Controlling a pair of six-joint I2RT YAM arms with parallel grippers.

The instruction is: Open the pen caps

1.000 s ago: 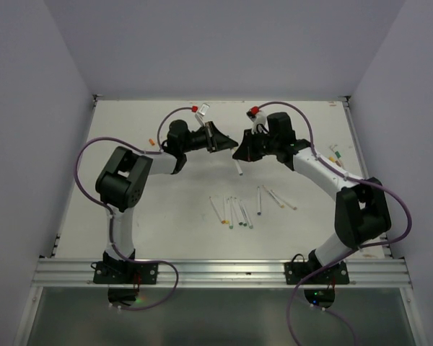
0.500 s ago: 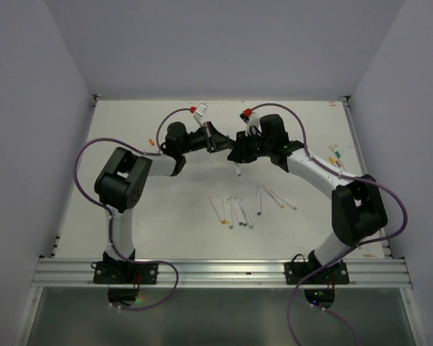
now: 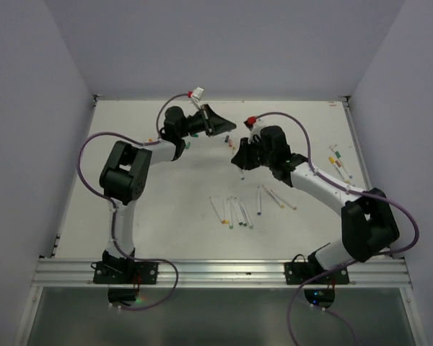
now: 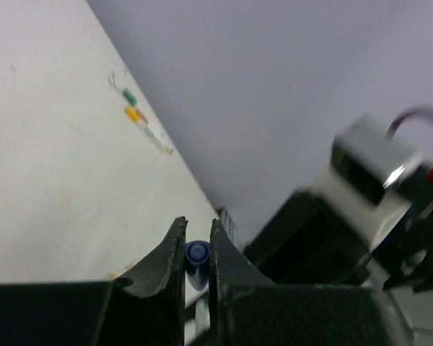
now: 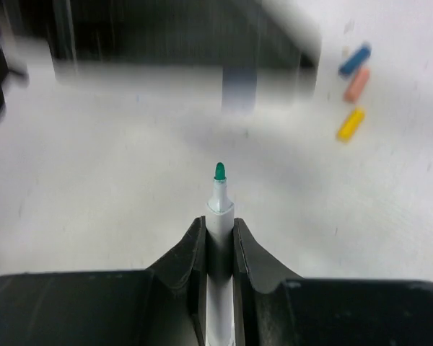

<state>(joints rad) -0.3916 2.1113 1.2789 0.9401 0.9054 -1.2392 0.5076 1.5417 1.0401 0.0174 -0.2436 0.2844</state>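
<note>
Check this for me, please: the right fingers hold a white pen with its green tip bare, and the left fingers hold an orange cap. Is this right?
One detail is wrong. The cap between the left fingers is a blue cap, not orange, as the left wrist view shows. The right fingers do hold the white pen with its green tip bare.

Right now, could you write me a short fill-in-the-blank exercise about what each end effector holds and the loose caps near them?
1. The left end effector is shut on a small ___ cap.
2. The right end effector grips a white pen whose bare tip is ___.
3. Beside the loose blue cap and the orange cap on the table lies a ___ one.

Missing words: blue, green, yellow.
</note>
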